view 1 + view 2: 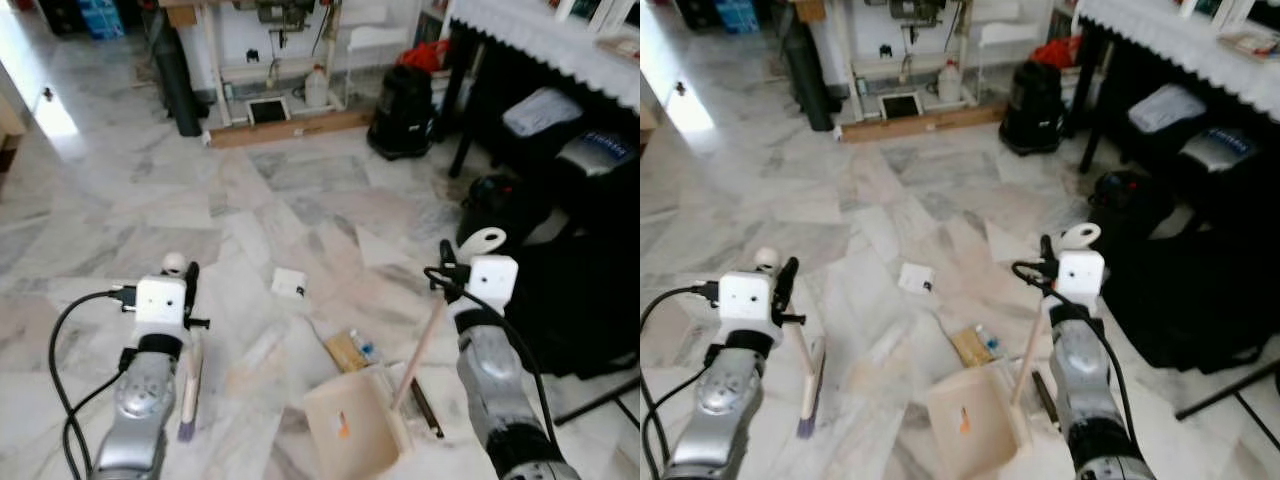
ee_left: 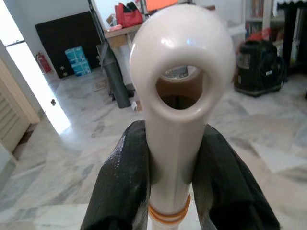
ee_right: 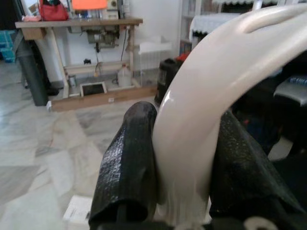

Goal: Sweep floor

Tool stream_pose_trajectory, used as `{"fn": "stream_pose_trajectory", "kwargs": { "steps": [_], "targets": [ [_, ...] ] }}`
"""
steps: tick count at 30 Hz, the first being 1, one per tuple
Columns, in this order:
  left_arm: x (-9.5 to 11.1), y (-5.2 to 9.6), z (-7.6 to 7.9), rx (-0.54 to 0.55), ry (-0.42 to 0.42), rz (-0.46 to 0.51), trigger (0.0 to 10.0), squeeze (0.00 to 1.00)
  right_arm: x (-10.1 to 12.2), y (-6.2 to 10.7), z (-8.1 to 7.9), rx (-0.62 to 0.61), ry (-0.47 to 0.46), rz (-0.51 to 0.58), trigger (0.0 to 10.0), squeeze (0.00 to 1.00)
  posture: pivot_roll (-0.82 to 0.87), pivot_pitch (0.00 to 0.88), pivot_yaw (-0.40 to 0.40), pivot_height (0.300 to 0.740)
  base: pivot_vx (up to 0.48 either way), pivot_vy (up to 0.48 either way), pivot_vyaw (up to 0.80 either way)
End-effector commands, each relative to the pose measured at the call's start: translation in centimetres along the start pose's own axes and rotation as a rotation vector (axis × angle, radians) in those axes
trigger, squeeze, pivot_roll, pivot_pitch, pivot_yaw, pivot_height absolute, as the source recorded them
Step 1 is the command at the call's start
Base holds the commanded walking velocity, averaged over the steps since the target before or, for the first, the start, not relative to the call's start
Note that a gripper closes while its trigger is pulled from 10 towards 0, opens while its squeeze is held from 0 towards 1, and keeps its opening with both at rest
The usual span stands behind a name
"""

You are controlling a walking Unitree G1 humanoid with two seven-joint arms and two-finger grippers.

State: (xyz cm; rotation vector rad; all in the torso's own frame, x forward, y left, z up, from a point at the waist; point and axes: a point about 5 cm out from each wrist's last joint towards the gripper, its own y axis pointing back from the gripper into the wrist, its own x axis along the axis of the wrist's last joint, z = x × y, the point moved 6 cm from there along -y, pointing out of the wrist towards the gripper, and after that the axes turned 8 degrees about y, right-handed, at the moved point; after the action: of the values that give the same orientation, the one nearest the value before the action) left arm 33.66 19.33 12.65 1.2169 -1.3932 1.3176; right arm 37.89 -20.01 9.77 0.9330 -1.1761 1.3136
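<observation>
Pincers gripped both tools: the left pincer point(image 2: 175, 191) was clamped on the cream broom handle point(image 2: 180, 96) just under its hanging loop, with the broom's bristle head point(image 1: 188, 395) resting on the marble floor point(image 1: 120, 210) directly below that pincer. The right pincer point(image 3: 184, 167) was clamped on the dustpan handle point(image 1: 428, 335), the dustpan point(image 1: 355, 420) sitting below and inward of it, beside a cardboard scrap point(image 1: 346, 351) and a white paper piece point(image 1: 288, 283).

Both arms were silver tubes with white box wrist modules, looped black cables, and black textured fingers point(image 2: 120, 187) on each.
</observation>
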Motion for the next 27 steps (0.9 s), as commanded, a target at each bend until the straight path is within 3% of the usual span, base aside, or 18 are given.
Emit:
{"fn": "stream_pose_trajectory", "kwargs": {
  "steps": [1,7,11,22,27],
  "targets": [
    [1.6,-0.3,-0.4,0.004,-0.020,0.061,10.0,0.00,1.6,-0.6,-0.1,0.001,0.010,0.057,10.0,0.00,-0.01,0.061,-0.029,0.740,0.330,0.000,0.00],
    [2.3,-0.6,-0.6,0.009,-0.023,0.085,10.0,0.00,1.6,-0.6,-0.1,0.000,-0.004,0.053,10.0,0.00,-0.01,0.061,-0.029,0.740,0.331,0.000,0.00],
    [2.6,-0.7,-0.6,0.012,-0.018,0.094,10.0,0.00,1.3,-0.6,-0.2,0.007,-0.003,0.041,10.0,0.00,-0.01,0.055,-0.030,0.740,0.309,0.000,-0.80],
    [3.4,-1.0,-1.1,0.021,-0.016,0.122,10.0,0.00,1.2,-0.5,-0.2,0.002,0.002,0.037,10.0,0.00,-0.01,0.059,-0.027,0.740,0.000,0.000,-0.79],
    [3.6,-1.2,-0.4,-0.017,-0.004,0.120,10.0,0.00,1.3,-0.5,-0.1,-0.005,0.004,0.046,10.0,0.00,-0.01,0.066,-0.025,0.740,0.000,0.000,0.00]
  ]
}}
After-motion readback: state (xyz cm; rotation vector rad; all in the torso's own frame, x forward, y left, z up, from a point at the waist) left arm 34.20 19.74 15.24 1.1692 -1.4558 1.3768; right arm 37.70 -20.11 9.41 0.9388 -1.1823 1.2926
